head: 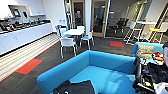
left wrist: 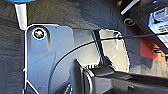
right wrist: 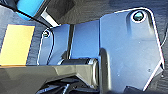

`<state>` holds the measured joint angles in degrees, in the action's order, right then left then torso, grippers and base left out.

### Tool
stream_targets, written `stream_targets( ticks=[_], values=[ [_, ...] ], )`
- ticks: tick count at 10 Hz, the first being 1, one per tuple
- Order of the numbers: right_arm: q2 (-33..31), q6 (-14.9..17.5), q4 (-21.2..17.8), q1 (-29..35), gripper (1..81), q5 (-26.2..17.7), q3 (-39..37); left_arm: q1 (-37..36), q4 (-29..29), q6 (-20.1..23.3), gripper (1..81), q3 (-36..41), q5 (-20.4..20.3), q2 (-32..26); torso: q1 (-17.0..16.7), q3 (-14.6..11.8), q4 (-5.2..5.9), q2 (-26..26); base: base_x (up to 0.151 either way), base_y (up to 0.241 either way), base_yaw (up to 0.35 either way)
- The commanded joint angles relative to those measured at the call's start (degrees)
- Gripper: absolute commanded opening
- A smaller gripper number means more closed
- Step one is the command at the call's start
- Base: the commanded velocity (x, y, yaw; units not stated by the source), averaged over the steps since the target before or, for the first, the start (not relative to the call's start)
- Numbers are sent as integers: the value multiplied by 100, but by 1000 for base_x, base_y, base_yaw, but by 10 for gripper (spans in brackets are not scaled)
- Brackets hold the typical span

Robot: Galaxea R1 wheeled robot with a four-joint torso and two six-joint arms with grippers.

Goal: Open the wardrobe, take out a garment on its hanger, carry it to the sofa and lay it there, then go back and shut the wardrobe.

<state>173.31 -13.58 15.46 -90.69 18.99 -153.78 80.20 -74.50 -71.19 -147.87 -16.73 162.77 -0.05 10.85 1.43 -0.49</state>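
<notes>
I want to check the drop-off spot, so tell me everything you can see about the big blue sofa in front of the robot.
The sofa is bright blue, upholstered in smooth-looking fabric, with a thick rounded arm on its near left end and a low back running to the right. It stands on dark carpet in front of the head camera. A dark, soft garment lies on its seat at the near edge. Its right end is hidden behind dark equipment. A second blue seat with a patterned cushion sits beyond it.

No text, label, brand, number or sign can be read in any of the views; the screen on the wall above the counter shows nothing that can be made out.
</notes>
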Motion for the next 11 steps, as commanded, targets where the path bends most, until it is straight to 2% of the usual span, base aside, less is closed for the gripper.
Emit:
stream_targets(
  ticks=[1,11],
  values=[
    [22,-13,-8,72,811,-467,-45,-176,-127,27,811,-14,134,-77,5,0,0,0,-82,0,0],
    [30,22,-8,19,811,-511,-168,-158,-170,27,811,-14,143,-33,5,-2,0,-5,-103,0,0]
  ],
)
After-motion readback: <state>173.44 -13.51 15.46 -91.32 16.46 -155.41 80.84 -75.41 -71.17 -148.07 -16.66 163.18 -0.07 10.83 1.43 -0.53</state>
